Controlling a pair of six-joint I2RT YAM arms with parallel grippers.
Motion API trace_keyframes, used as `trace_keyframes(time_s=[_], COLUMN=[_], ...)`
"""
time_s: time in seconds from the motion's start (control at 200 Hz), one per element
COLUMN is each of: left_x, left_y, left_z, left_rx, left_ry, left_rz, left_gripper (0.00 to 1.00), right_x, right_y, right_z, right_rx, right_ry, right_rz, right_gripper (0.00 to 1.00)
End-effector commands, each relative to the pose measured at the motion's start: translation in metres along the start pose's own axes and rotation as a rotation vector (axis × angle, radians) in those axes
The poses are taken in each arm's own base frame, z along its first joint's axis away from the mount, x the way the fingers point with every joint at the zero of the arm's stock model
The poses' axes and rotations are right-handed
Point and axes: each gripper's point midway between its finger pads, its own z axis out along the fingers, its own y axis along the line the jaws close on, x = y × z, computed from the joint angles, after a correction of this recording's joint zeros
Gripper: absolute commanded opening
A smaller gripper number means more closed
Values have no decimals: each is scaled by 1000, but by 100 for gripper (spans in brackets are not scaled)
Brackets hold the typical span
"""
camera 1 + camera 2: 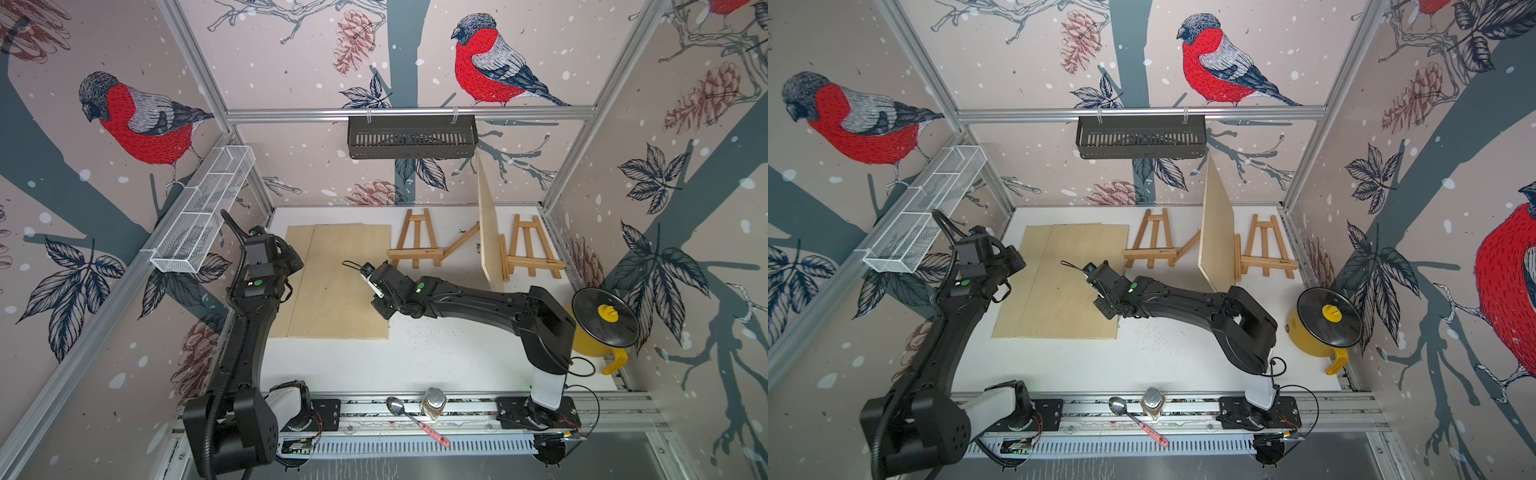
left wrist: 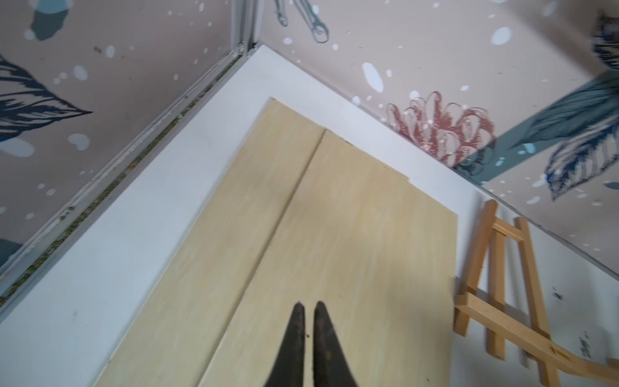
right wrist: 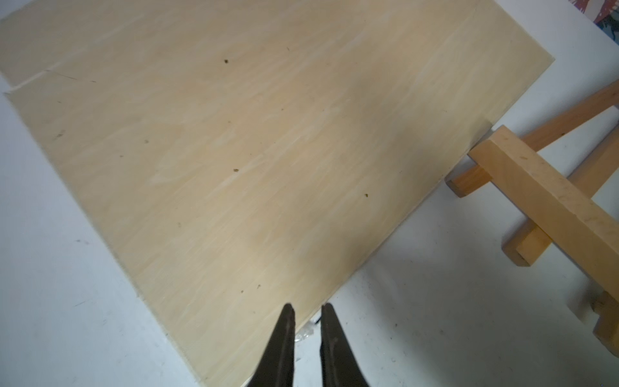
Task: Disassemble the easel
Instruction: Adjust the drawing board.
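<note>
**Scene state**

1. Table (image 1: 436,357): white surface. Two flat plywood panels lie overlapped on it near the left arm; the upper panel (image 1: 345,282) covers most of the lower panel (image 1: 297,266).
2. Centre easel (image 1: 415,245): sits toward the back wall, just beside the far corner of the upper panel. Its rear strut (image 1: 461,245) angles out sideways and ends at the upright panel (image 1: 488,224).
3. Upright panel: stands on edge, tilted, between the two easels. Its lower part is against the second easel (image 1: 530,253), which sits near the yellow pot (image 1: 590,332).
4. Left gripper (image 2: 308,305): fingers clenched together with nothing between them. It hovers over the seam where the upper panel overlaps the lower one.
5. Right gripper (image 3: 307,306): fingers drawn in, with only a slim gap (nothing sits in it). It hovers over the edge of the upper panel, close to the ledge end of the centre easel.
6. Neither gripper touches an easel or a panel.
</note>
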Motion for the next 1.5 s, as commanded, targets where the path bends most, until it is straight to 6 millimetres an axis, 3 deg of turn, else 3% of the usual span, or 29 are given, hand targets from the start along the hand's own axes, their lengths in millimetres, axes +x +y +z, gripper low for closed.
trace_keyframes(time_s=[0.0,0.265,0.535,0.725,0.966,1.141,1.496], left_x=[-20,-32,5,12,0,-2,28], left_y=[4,41,71,98,125,134,139], left_z=[15,67,124,140,162,180,214], left_rx=[-2,-202,-327,-457,-562,-531,-407], left_ry=[-41,20,225,244,281,332,434], left_rz=[3,38,57,109,163,141,57], left_gripper=[0,0,0,0,0,0,0], right_x=[3,13,21,23,22,26,24], right_y=[-20,-48,-69,-72,-78,-83,-80], right_z=[15,48,67,78,85,94,115], right_rx=[68,113,125,114,114,108,89], right_ry=[33,105,146,162,168,186,211], right_rz=[27,52,88,96,106,111,101], right_gripper=[18,18,18,18,18,18,18])
